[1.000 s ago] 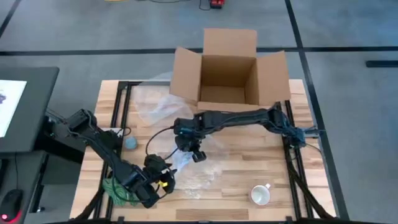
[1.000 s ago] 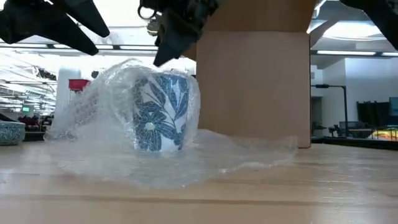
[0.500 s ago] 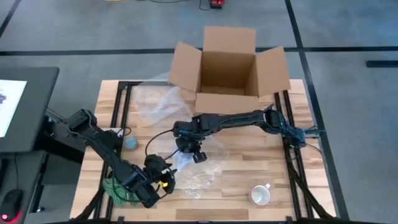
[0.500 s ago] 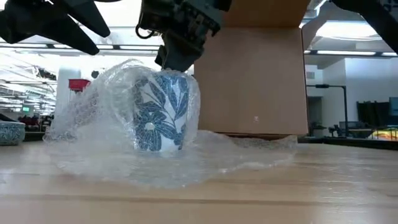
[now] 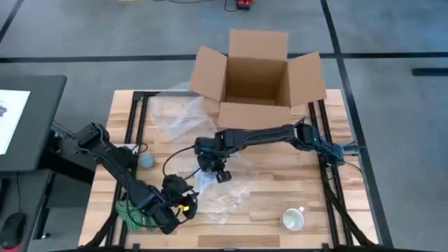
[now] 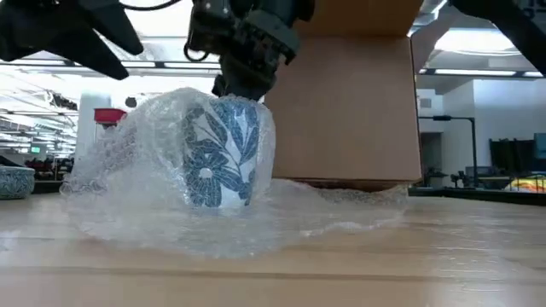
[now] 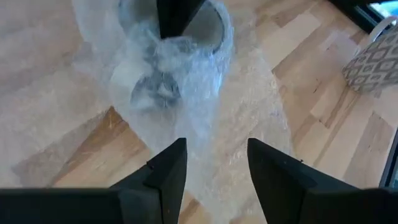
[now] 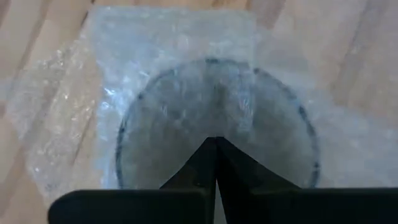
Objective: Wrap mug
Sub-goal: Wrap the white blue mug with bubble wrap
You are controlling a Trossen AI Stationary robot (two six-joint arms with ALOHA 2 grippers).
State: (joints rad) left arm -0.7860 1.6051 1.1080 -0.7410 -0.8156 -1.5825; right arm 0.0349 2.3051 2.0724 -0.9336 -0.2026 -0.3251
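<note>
A: Listing, largest first?

B: Tabletop (image 5: 308, 178), then the cardboard box (image 5: 255, 73) waiting open at its far edge, presumably for the finished parcel.

A: Next?

B: Bubble wrap (image 6: 128, 170), draping over the blue-leaf mug (image 6: 217, 153), which is standing upright mid-tabletop.

A: Claws?

B: Right claw (image 8: 216, 163), fingers pressed together, is tucking wrap into the mug's mouth (likely anchoring it). Left claw (image 7: 211, 165) is hovering nearby, parted, empty.
</note>
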